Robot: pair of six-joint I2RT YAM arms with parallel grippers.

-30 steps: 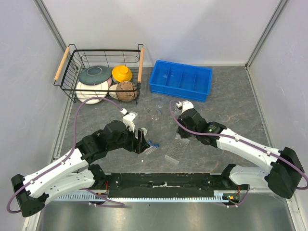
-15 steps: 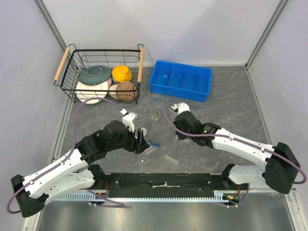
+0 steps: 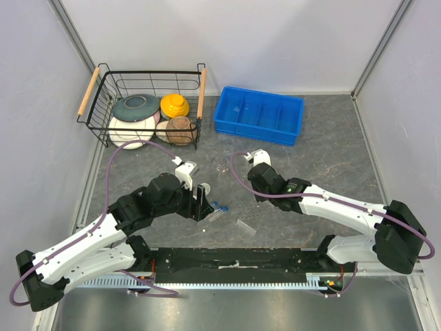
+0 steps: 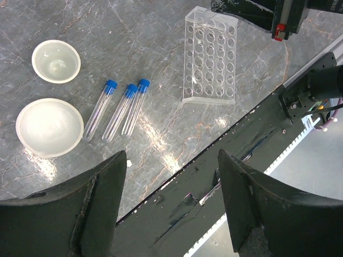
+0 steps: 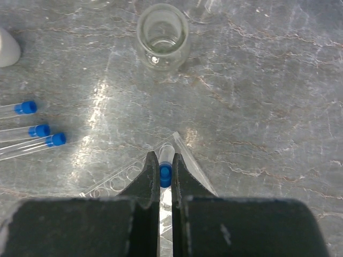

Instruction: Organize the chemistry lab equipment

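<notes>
Three clear tubes (image 4: 120,110) with blue caps lie side by side on the grey marbled table (image 3: 331,158), close to my arm bases. Just beside them sit two milky round dishes (image 4: 49,127), one larger than the other. My left gripper (image 4: 171,158) hovers over this group with its fingers spread wide and nothing between them. To the tubes' right lies a flat, transparent gridded rack (image 4: 210,56), its rows of round holes facing up. My right gripper (image 5: 165,166) is pinched tight on a fourth tube (image 5: 167,151) at its blue cap, right over a corner of that rack. I cannot tell whether the tube's end sits in a hole. A little farther out a small glass beaker (image 5: 162,36) stands upright, mouth open. At the far side a blue tray (image 3: 259,114) is divided into compartments. Left of it, a wire basket (image 3: 145,77) holds a grey-blue plate (image 3: 136,107) plus yellow, white and brown bowls (image 3: 174,105).
</notes>
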